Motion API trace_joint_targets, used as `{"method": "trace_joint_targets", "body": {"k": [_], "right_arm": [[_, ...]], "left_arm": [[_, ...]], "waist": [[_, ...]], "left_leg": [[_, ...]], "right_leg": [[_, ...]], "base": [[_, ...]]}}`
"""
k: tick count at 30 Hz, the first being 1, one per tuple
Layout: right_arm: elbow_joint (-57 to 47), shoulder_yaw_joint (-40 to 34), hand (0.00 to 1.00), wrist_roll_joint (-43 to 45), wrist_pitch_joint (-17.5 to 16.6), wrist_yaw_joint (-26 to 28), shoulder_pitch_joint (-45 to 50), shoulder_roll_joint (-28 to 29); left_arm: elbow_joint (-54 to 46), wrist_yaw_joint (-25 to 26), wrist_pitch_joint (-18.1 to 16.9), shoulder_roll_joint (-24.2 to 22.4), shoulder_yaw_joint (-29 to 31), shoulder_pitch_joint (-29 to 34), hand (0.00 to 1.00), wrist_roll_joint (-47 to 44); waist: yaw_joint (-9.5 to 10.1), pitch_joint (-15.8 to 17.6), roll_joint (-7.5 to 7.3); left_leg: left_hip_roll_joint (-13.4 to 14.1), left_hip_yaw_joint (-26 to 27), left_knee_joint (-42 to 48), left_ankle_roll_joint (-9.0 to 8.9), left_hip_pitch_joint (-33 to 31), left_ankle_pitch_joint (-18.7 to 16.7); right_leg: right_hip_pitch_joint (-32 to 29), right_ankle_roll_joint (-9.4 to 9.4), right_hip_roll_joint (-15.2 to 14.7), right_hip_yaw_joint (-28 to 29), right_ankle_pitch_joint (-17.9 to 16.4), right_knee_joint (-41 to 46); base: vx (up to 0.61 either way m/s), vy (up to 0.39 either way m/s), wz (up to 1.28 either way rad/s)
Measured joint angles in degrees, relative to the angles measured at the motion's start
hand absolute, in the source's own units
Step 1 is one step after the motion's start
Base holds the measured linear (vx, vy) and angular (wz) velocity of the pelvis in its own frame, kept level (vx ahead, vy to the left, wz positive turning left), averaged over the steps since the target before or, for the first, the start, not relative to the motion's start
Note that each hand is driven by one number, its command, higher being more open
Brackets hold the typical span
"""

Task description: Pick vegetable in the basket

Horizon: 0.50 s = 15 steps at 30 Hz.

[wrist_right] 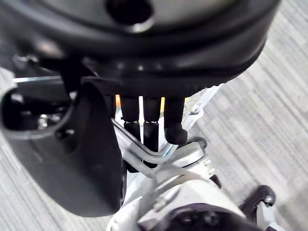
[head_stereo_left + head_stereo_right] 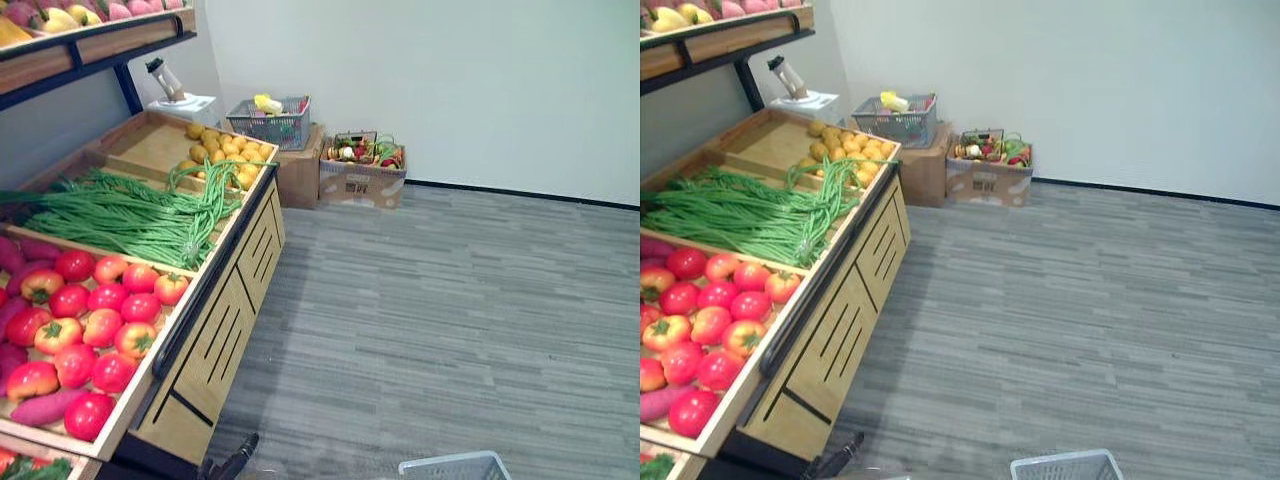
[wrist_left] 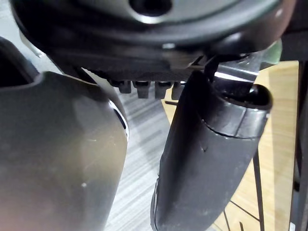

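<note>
Carrying the basket (image 2: 455,466) low at the right side, with the right hand (image 1: 144,115) curled tight round its wire handle (image 1: 144,153) — busy, then, and not free for picking. Cannot judge the basket's contents from the strip of rim on view. Hanging the left hand (image 3: 207,159) low beside the wooden front of the produce stand (image 2: 215,345); cannot tell its state, open or closed, and can see nothing held in it. Looking left for the goods: tomatoes (image 2: 90,320) nearest in the front tray, with a purple sweet potato (image 2: 45,407) at the near edge, then long green beans (image 2: 130,215) in the next tray back, then yellow fruit (image 2: 225,150) furthest off. Lying, all of it, up and to the left of both hands, above the hanging left hand and well apart from the basket on the other side. Judging the left hand the nearer and the one free, so probably reaching up over the dark front rail (image 2: 205,290) with it. Worth minding the beans' long axis — running across their tray from the back left toward the rail, tips draped over the divider toward the yellow fruit; hence a grasp across the bundle, not along it. Afterwards, carrying rightward across to the basket.
</note>
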Motion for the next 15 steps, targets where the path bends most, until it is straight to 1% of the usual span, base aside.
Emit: {"method": "trace_joint_targets", "body": {"k": [1,2,3,4,5,7,8,10,13,14,15], "right_arm": [[0.5,-0.2,0.0,0.0,0.1,-0.5,-1.1,0.5],[0.5,-0.3,0.0,0.1,0.0,-0.6,-1.3,0.9],[0.3,0.3,0.0,0.8,0.2,0.2,-1.6,1.3],[0.3,0.4,0.0,1.9,0.3,0.4,-1.8,1.8],[0.2,0.4,0.0,2.4,0.2,0.4,-2.0,2.1],[-0.8,0.7,0.0,2.3,-0.1,0.4,-2.7,2.7],[-1.2,0.9,0.0,2.2,-0.4,0.4,-2.7,2.7],[-1.9,2.0,0.0,2.2,-0.6,0.4,-2.7,2.5],[-2.2,2.0,0.0,1.0,-1.3,0.4,-2.7,2.3],[-2.1,2.0,0.0,0.0,-1.5,0.5,-2.7,2.2],[-2.1,2.0,0.0,-0.1,-1.6,0.6,-2.7,2.1]], "left_arm": [[0.2,-0.1,0.0,0.9,-0.2,-0.2,1.0,-0.3],[0.3,-0.1,-0.1,1.5,-0.4,-0.2,1.0,-0.3],[0.3,0.1,-0.3,2.2,-0.5,-0.7,1.0,-0.1],[0.3,0.2,-0.8,2.5,-0.6,-1.0,1.0,-0.1],[0.3,0.4,-0.9,2.5,-0.6,-1.0,1.0,-0.1],[2.4,1.0,-0.8,2.5,-0.8,-1.2,1.0,-0.1],[2.7,1.1,-0.7,2.5,-0.9,-1.2,1.0,-0.1],[3.0,0.6,0.0,2.3,-1.9,-1.8,1.0,0.0],[4.2,-1.0,0.7,2.5,-3.8,-3.0,1.0,0.1],[4.5,-1.7,0.8,2.6,-4.2,-3.0,1.0,0.2],[4.6,-1.8,0.8,2.6,-4.4,-3.0,1.0,0.1]], "waist": [[0.63,-0.4,-0.32],[0.41,-0.9,-1.32],[0.15,-1.1,-3.0],[0.34,-1.3,-3.77],[0.52,-1.3,-3.79],[0.62,-1.9,-2.95],[0.59,-2.1,-2.7],[0.49,-2.3,-2.24],[0.31,-2.4,-1.37],[0.29,-2.6,-1.35],[0.29,-2.6,-1.34]], "left_leg": [[-2.4,-0.2,-5.4,-0.43,0.7,1.3],[-3.6,-0.1,-7.8,0.05,1.4,2.5],[-5.8,-0.1,-11.7,0.72,2.5,4.4],[-6.9,0.1,-13.3,0.88,2.9,5.2],[-7.1,0.5,-13.8,0.9,3.3,5.2],[-7.2,2.7,-16.4,1.03,5.9,5.7],[-7.3,3.3,-17.6,0.98,6.5,6.2],[-7.4,4.9,-21.6,0.71,8.3,8.3],[-7.7,5.7,-25.8,0.32,9.8,10.6],[-7.8,6.3,-27.6,0.21,10.5,11.6],[-7.9,6.4,-28.1,0.16,10.7,11.8]], "right_leg": [[-0.5,1.19,-0.3,2.1,0.4,-0.5],[-1.2,1.54,-0.8,3.3,0.9,-1.1],[-1.4,1.69,-1.8,6.0,1.7,-2.6],[-1.3,1.74,-2.6,7.2,1.9,-3.7],[-1.2,1.83,-2.8,7.6,2.0,-3.9],[-0.9,2.54,-2.9,9.5,3.2,-4.4],[-0.9,2.59,-2.8,9.8,3.6,-4.8],[-1.1,2.73,-2.5,10.6,4.8,-6.2],[-1.2,2.94,-2.4,10.7,5.3,-7.8],[-1.2,2.95,-2.3,10.8,5.3,-8.3],[-1.2,2.95,-2.3,10.8,5.3,-8.5]], "base": [[0.15,0.157,-0.09],[0.2,0.174,0.04],[0.13,0.125,0.24],[0.11,0.118,0.17],[0.06,0.099,-0.1],[0.04,0.077,-0.38],[0.02,0.047,-0.4],[0.0,0.004,-0.3],[-0.04,-0.017,-0.18],[-0.05,-0.023,-0.12],[-0.06,-0.023,-0.15]]}}
